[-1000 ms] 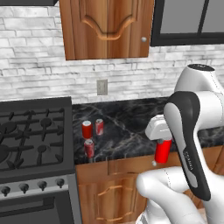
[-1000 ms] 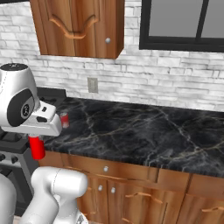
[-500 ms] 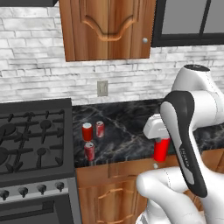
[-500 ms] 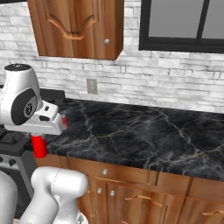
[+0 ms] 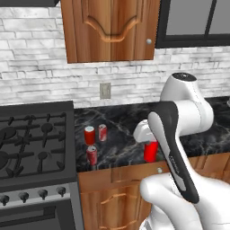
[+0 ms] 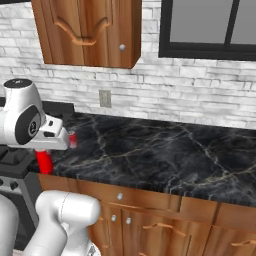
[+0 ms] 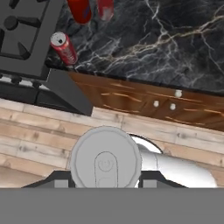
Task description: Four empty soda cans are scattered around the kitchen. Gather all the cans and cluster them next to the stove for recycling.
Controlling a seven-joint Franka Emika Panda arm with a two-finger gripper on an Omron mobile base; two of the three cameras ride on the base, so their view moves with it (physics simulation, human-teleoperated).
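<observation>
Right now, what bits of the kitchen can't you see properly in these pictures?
- Held soda can: left base view, its top sits behind the white hand and its right side behind the arm.
- Gripper: hand view, the can's silvery top covers the fingertips.
- Stove: left base view, cut off by the left edge.
- Can markings: hand view, too small to read.
- Two far cans: hand view, cut by the top edge.

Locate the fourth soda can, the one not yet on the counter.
The fourth soda can hangs in the gripper in front of the counter edge, right of the three cans clustered beside the stove.
</observation>
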